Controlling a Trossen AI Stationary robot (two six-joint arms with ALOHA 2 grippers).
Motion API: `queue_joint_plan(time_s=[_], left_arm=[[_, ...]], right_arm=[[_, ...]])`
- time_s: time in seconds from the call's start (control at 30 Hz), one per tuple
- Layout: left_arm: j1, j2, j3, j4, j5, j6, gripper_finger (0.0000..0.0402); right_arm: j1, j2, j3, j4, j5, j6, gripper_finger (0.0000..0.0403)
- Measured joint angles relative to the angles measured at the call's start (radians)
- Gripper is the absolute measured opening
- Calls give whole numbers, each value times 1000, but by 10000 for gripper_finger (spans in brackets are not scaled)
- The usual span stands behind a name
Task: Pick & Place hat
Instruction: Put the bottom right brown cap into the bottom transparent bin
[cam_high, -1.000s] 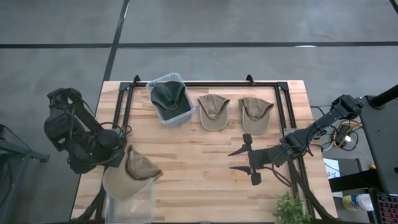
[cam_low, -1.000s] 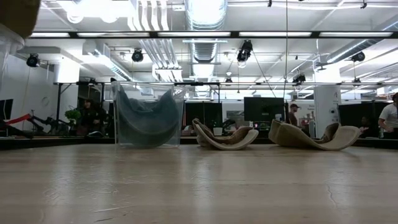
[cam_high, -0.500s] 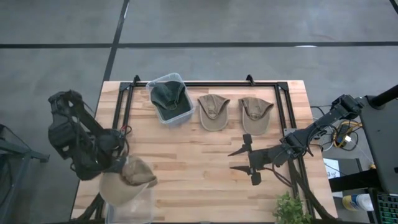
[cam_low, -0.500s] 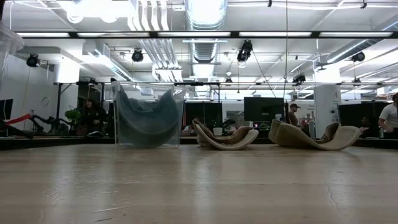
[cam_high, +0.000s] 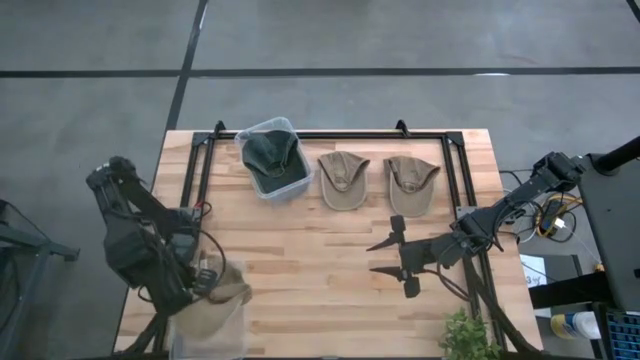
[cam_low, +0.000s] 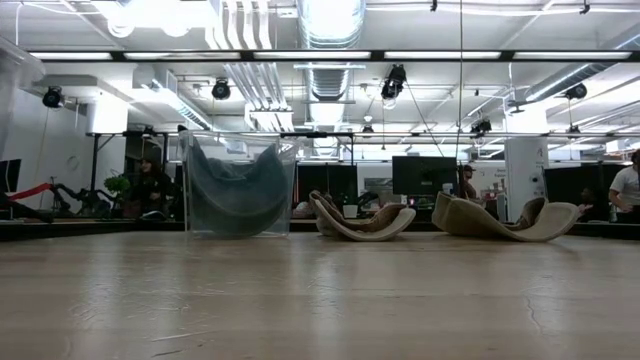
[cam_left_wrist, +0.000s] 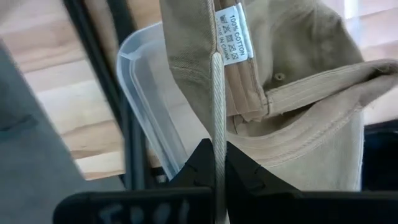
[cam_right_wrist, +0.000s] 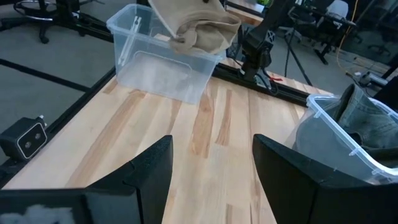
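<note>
Wooden tabletop (cam_high: 320, 260) seen from above, with black rails along its sides. At the near left corner, the left gripper (cam_high: 205, 283) pinches a tan hat (cam_high: 215, 305) by its edge, dangling it over a clear plastic bin (cam_right_wrist: 163, 62). The right gripper (cam_high: 385, 257) waits with fingers spread wide at the right. Along the far edge sit a green hat (cam_high: 270, 153) in a second bin (cam_high: 262, 130), then two tan hats (cam_high: 343, 178).
</note>
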Motion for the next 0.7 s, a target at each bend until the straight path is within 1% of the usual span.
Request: queue_joint_plan(time_s=[0.13,0.53,0.7], left_arm=[[8,40,1,7,14,-5,7],[13,106,-26,3,45,-10,7],[15,134,-33,3,49,34,8]], right_arm=[[0,0,0,-7,-1,2,215],[0,0,-1,-29,-3,28,215],[0,0,-1,-29,-2,23,215]])
